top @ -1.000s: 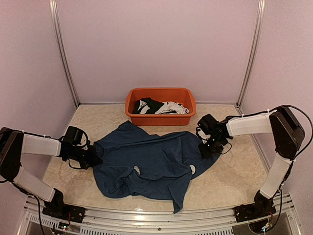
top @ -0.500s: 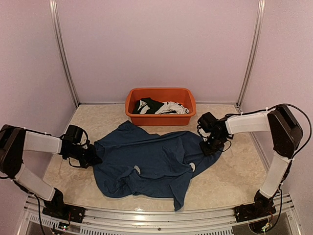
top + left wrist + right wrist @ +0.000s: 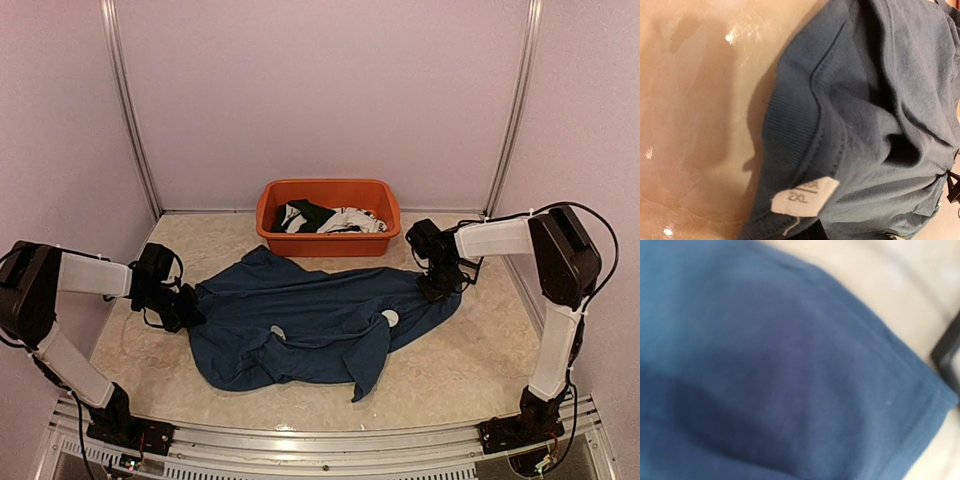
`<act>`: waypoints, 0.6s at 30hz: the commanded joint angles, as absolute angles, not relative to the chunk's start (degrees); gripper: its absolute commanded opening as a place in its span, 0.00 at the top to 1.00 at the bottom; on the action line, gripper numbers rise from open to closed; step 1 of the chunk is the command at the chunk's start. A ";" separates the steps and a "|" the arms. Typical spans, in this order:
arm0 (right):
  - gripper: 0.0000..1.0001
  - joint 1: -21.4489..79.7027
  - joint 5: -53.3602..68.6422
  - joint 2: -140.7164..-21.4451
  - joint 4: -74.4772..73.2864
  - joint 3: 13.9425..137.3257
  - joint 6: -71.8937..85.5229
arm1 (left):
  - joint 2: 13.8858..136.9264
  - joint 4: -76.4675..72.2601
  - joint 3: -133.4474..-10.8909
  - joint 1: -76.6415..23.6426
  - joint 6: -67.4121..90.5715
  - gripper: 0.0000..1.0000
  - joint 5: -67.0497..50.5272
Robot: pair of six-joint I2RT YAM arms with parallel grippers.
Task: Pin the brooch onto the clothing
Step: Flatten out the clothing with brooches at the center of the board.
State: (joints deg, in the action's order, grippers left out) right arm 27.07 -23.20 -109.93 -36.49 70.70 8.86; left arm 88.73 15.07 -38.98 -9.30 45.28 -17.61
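Observation:
The clothing, a large navy-blue T-shirt [image 3: 320, 310], lies spread across the middle of the table. My left gripper [image 3: 188, 305] is at the shirt's left edge and shut on the fabric by the collar. The left wrist view shows the ribbed collar [image 3: 790, 130] and a white 2XL label [image 3: 805, 196]; the fingers are hidden under the cloth. My right gripper [image 3: 438, 290] is shut on the shirt's right edge. Blue fabric [image 3: 765, 365] fills the right wrist view. Two small white spots [image 3: 278, 331] [image 3: 390, 318] lie on the shirt. I cannot tell whether either is the brooch.
An orange tub [image 3: 328, 186] stands at the back centre, just behind the shirt, holding black and white garments [image 3: 330, 220]. Pale walls with metal rails close in the table on three sides. Bare beige tabletop [image 3: 470, 370] shows at the front right.
Both grippers moved apart and toward the back, pulling the shirt with them. The shirt is now stretched wider and flatter, and its right edge reaches further right.

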 commanded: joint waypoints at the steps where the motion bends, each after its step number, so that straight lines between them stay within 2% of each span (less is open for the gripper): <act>1: 1.00 24.71 -32.97 -113.33 -37.68 75.71 6.17 | 90.33 21.30 -36.24 -7.83 45.87 1.00 -11.35; 7: 1.00 24.52 -35.17 -117.09 -38.33 81.54 4.04 | 89.91 20.81 -35.86 -7.82 46.14 1.00 -11.25; 8: 0.95 24.52 -34.47 -117.07 -39.01 82.19 4.34 | 89.90 20.83 -35.86 -7.83 46.14 1.00 -11.26; 11: 0.65 25.80 -28.26 -112.87 -39.44 80.49 5.80 | 89.02 20.23 -35.63 -7.90 45.76 1.00 -12.97; 13: 0.51 27.49 -23.74 -107.68 -39.40 77.99 7.02 | 86.39 20.09 -35.55 -8.18 46.10 0.87 -14.23; 15: 0.47 29.63 -19.76 -102.58 -39.64 75.22 8.61 | 82.95 21.09 -36.12 -8.88 46.58 0.66 -14.15; 18: 0.46 34.45 -16.67 -94.86 -38.66 69.87 10.67 | 77.78 23.85 -37.70 -10.46 46.76 0.40 -12.34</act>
